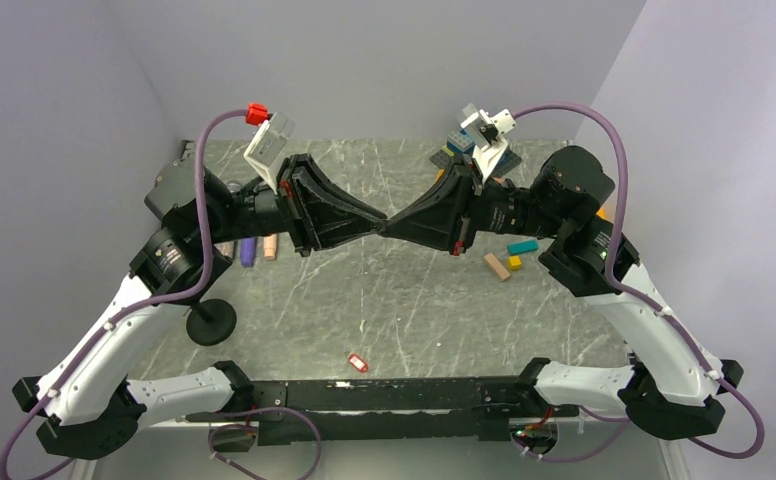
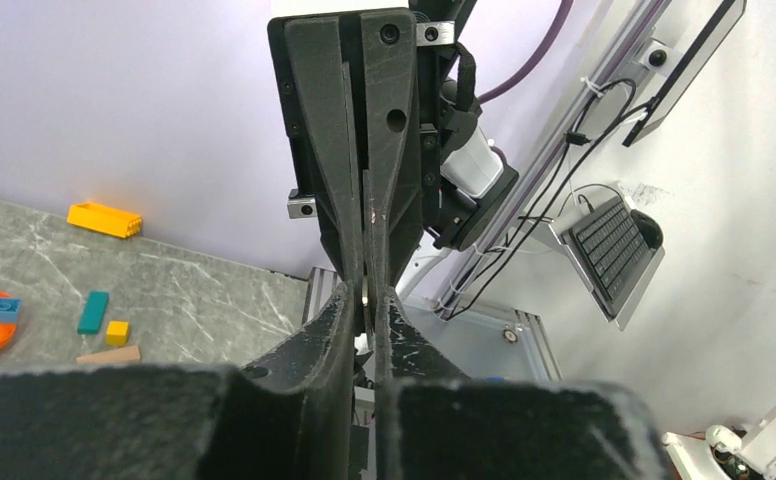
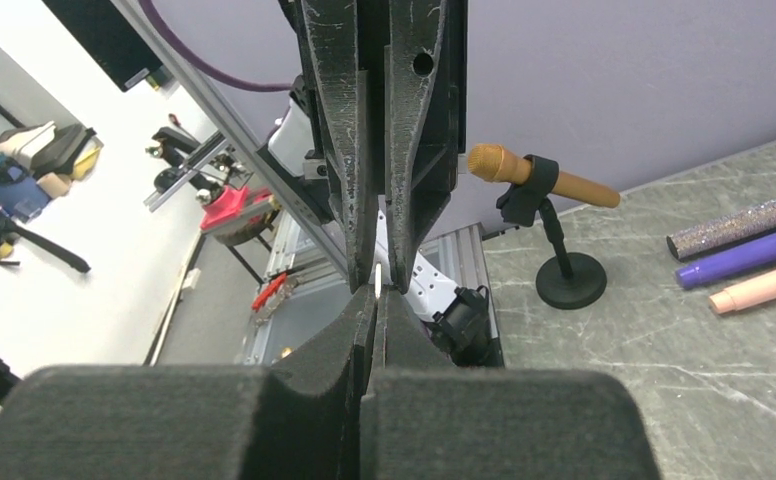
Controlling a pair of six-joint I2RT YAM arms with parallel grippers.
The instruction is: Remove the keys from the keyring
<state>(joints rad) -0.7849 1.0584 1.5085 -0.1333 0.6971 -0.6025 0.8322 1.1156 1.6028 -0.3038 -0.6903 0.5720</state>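
Grey marbled tabletop, with the black mic stand as the reference point. Spotted the keyring, a little red tag with a paler centre, lying flat to the right of the stand and a bit closer to the arm bases. Can't read any writing on it, way too small. Up in the air, right of the stand and further back: left tool and right tool meeting tip to tip, both pressed together on a thin silver sliver. Looks like the key edge-on, well apart from the keyring. Also got a purple tube and a pink tube lying just behind the stand.
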